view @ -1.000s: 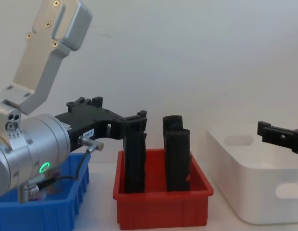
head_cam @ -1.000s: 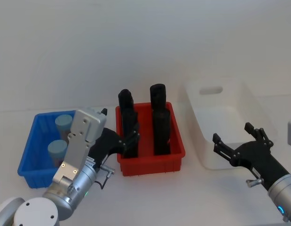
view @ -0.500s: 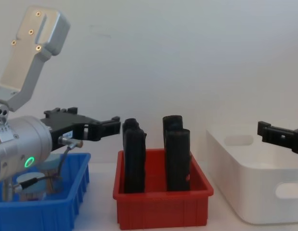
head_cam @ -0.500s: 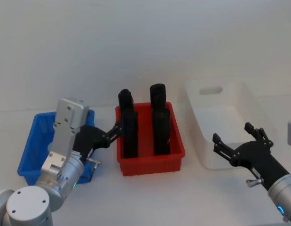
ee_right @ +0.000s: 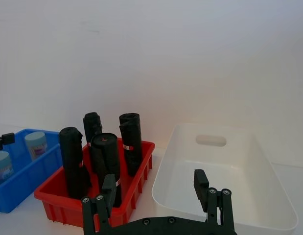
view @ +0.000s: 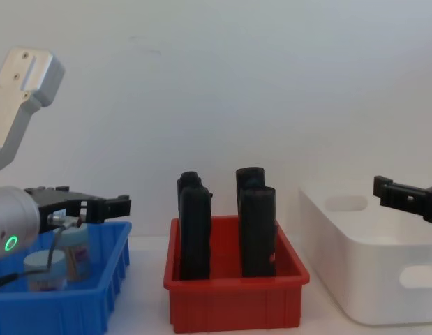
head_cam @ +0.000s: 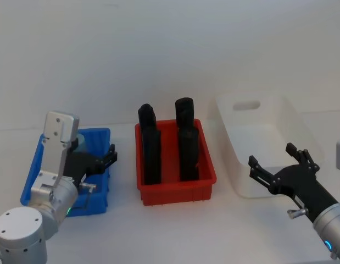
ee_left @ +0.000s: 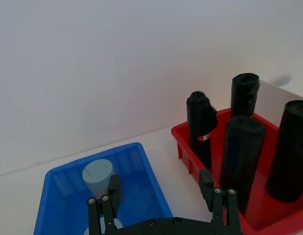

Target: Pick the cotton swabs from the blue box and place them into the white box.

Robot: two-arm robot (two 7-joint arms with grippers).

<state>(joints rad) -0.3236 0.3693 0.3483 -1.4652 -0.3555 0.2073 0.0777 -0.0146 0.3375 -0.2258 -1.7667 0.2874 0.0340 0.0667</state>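
left gripper (head_cam: 107,158) above blue box (head_cam: 99,136) rim, jaws spread | right gripper (head_cam: 273,158) idle by white box (head_cam: 268,135), jaws spread | advice: centre over one swab (ee_left: 97,173), drop straight, avoid wall

Left hand (head_cam: 110,156) back over blue box (head_cam: 101,190)

No word, number or brand can be read anywhere. A colourful pink-red label is seen around each of the small cylindrical jars with pale blue lids (ee_right: 36,144) standing in the low bright blue plastic bin (ee_right: 29,188), but its print is too small to be made out. Small white-and-red stickers (ee_left: 204,138) are borne by the tall black upright rolls (ee_left: 200,115) in the red plastic bin (ee_left: 183,146); nothing on them can be deciphered either.
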